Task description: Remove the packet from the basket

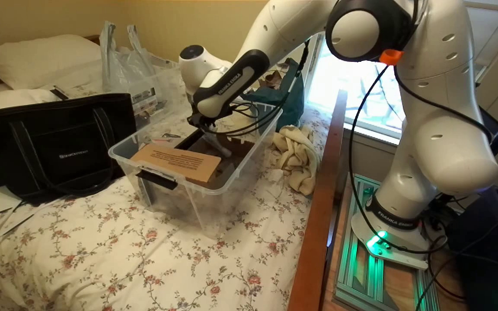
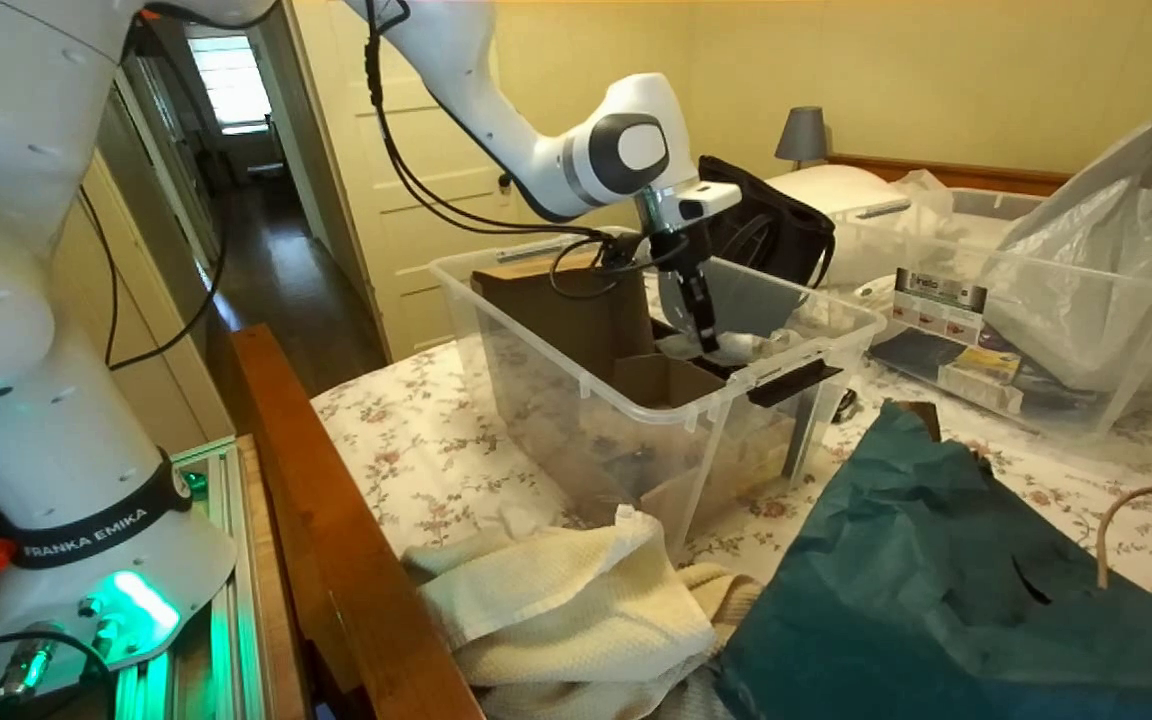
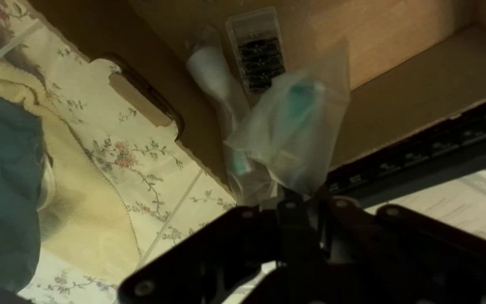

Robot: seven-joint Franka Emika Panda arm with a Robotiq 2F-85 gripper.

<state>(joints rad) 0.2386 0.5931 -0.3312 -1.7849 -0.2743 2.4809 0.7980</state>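
My tool [image 3: 299, 199] pinched the clear packet [image 3: 301, 126] inside the basket [image 1: 208, 204]; in an exterior view a bag [image 1: 63, 142] stood near its left edge, a towel [image 1: 300, 157] by the right, with broad bedspread [image 1: 158, 263] on the near side.

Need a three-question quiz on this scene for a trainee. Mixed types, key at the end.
1. Multiple choice: what is the black two-fingered gripper shut on? A) the black fabric bag; B) the frosted, translucent plastic packet; C) the crumpled teal bag.
2. True or false: the crumpled cream cloth lies outside the rectangular, clear plastic tub.
3. Short answer: what colour glows on the robot arm's rounded white base?
Key: 1. B; 2. true; 3. green.
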